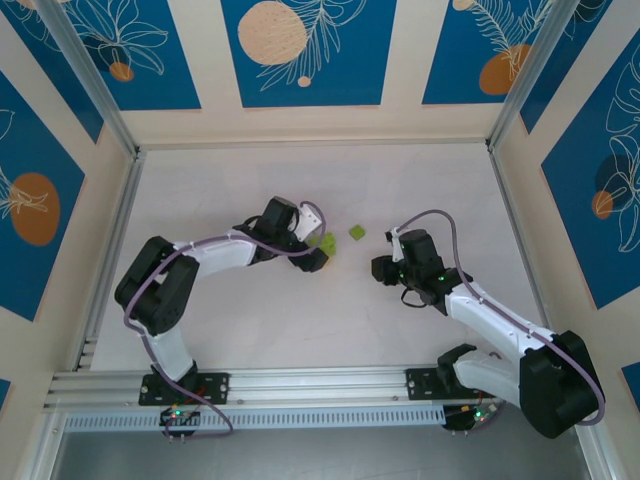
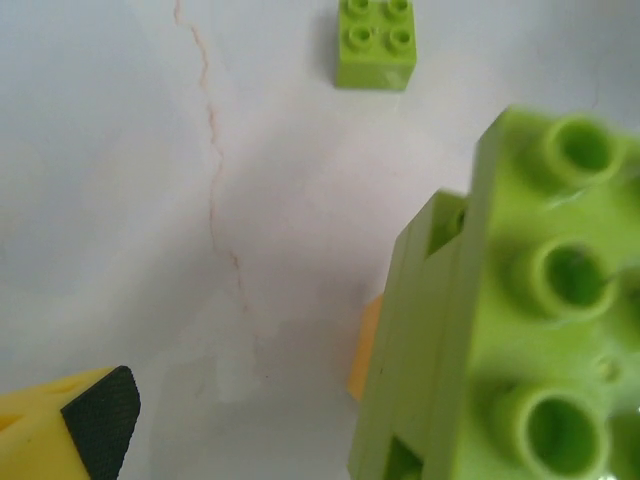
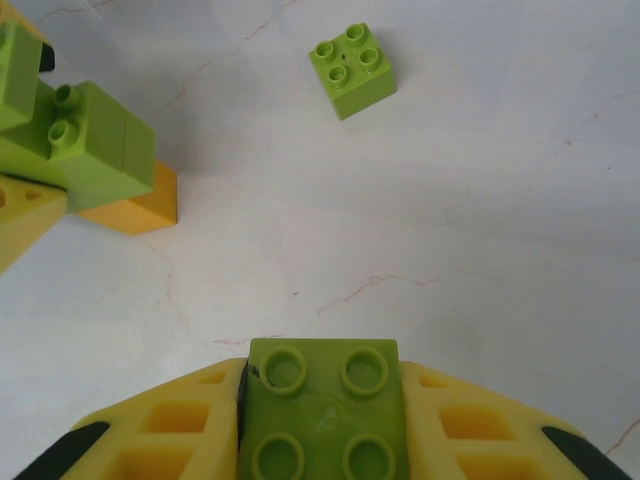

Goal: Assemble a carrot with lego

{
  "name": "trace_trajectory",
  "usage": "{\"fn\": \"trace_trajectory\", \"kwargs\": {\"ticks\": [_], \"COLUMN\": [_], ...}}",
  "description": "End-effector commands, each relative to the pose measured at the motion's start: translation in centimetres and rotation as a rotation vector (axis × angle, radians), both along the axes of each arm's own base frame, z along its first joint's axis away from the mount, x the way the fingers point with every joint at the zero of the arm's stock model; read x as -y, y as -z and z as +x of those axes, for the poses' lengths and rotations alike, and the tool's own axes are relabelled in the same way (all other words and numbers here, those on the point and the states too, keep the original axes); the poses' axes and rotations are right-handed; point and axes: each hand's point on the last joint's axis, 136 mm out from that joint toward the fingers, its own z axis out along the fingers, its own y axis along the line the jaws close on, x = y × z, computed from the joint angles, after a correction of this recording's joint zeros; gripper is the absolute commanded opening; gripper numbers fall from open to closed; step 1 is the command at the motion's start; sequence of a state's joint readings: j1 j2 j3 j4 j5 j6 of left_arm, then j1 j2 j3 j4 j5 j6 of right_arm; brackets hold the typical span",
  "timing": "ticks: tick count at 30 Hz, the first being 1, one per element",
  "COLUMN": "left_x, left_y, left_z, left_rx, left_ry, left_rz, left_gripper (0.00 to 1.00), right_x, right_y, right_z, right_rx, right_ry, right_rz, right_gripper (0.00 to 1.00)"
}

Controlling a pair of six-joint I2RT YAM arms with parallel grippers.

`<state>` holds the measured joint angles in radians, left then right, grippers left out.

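Note:
The carrot (image 3: 100, 150) stands on the table as a lime-green cluster on an orange brick (image 3: 135, 212). In the left wrist view the carrot (image 2: 520, 300) looms at the right and hides one finger. My left gripper (image 2: 320, 400) is open, with bare table between its left finger (image 2: 100, 420) and the bricks. In the top view the left gripper (image 1: 315, 252) sits right at the carrot (image 1: 326, 242). My right gripper (image 3: 322, 400) is shut on a lime-green square brick (image 3: 322, 410), held studs-up a short way right of the carrot. In the top view the right gripper (image 1: 385, 268) is low over the table.
One loose lime-green square brick (image 3: 352, 70) lies on the white table (image 1: 300, 320) between and beyond the two grippers; it is the same loose brick (image 1: 357, 232) in the top view and loose brick (image 2: 377, 42) in the left wrist view. Frame rails border the table.

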<state>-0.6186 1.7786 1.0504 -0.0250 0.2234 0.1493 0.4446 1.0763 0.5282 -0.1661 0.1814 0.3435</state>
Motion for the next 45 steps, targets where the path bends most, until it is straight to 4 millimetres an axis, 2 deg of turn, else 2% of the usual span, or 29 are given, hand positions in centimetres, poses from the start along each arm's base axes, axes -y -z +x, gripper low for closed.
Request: {"fn": "trace_trajectory", "kwargs": {"ticks": [1,9,15,24,37,45], "left_x": [0.8,1.6,1.7,1.5,1.8,2.1], "left_y": [-0.3,-0.3,0.3,-0.5,-3.0,-3.3], "left_z": [0.5,0.1,-0.7,-1.1,-0.8,-1.0], "left_rx": [0.010,-0.017,-0.050,-0.032,-0.002,-0.014], "left_ry": [0.031,0.054,0.069,0.069,0.093,0.112], "left_rz": [0.005,-0.019,-0.019,-0.032,-0.041,-0.048], "left_gripper": [0.99,0.96,0.82,0.83,0.84,0.85], "right_x": [-0.7,-0.9,-1.0,-1.6,-1.9,-2.0], "right_y": [-1.5,-1.0,-0.8,-0.2,0.7,0.8], "right_z": [0.5,0.6,0.5,0.6,0.5,0.6], "right_rx": [0.027,0.012,0.006,-0.019,-0.044,-0.048], "right_ry": [-0.020,-0.026,-0.029,-0.055,-0.066,-0.070], "right_rz": [0.037,0.043,0.046,0.052,0.054,0.055], "right_gripper": [0.30,0.30,0.30,0.30,0.30,0.30]}}
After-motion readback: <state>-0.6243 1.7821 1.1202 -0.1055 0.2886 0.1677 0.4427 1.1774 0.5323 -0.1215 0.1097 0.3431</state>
